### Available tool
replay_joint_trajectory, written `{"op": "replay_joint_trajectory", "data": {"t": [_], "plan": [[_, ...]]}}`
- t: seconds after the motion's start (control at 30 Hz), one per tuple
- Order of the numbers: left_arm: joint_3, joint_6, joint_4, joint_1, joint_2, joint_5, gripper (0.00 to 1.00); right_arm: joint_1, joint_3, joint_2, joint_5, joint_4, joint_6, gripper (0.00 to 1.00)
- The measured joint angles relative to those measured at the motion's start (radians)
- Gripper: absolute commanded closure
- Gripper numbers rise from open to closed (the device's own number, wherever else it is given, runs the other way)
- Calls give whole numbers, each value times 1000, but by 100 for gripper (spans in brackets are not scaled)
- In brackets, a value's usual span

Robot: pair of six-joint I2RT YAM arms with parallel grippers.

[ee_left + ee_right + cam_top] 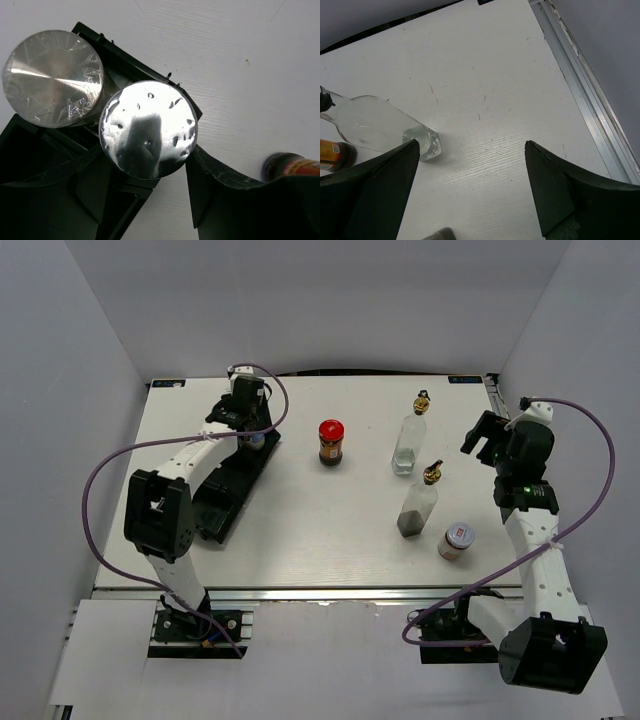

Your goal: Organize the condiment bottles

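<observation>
Left tool point(145, 160) grips silver-lidded jar point(148, 125) — right tool point(470, 147) gapes.

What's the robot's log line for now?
left gripper: around jar over tray, grip unclear | right gripper: open, empty | second jar: in tray | red jar: on table

A white table point(300, 540) stands in front of me. Its top has a fine wood grain and a few small dark scratches point(480, 116). A silver front rail point(300, 592) runs along the near edge, and a side rail point(590, 100) runs down the right edge. A thin black strip point(360, 371) lies along the far edge. Plain pale walls stand close around it: the back wall point(320, 300), the left wall point(50, 440) and the right wall point(590, 360). A white board point(330, 660) sits below the front rail. The light is soft, and the shadows are faint.
</observation>
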Motion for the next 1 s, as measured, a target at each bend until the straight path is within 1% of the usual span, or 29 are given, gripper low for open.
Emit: {"op": "replay_joint_trajectory", "data": {"t": [0.03, 0.07, 0.13, 0.17, 0.23, 0.27, 0.57, 0.8, 0.9, 1.0], "plan": [[0, -3, 0, 4, 10, 4, 47, 0, 0, 5, 0, 0, 0, 11], [0, -8, -2, 7, 22, 7, 37, 0, 0, 9, 0, 0, 0, 11], [0, -17, -13, 12, 44, 17, 26, 0, 0, 15, 0, -1, 0, 11], [0, -19, -20, 15, 50, 20, 13, 0, 0, 18, 0, -1, 0, 11], [0, -24, -28, 17, 54, 21, 4, 0, 0, 21, -1, -3, 0, 11], [5, -26, -34, 18, 53, 21, 2, 0, 0, 21, -1, -5, 0, 11], [81, -33, -72, 17, 11, 51, 2, 0, 6, 20, -8, -12, 0, 11], [103, -18, -60, 10, -135, 84, 2, 0, 6, -17, -26, -12, -1, 11], [154, 10, -42, -31, -161, 104, 2, 0, 6, -29, -34, -12, -1, 11], [212, 56, -35, -114, -142, 132, 2, 0, 6, -28, -40, -12, -2, 11]]}}
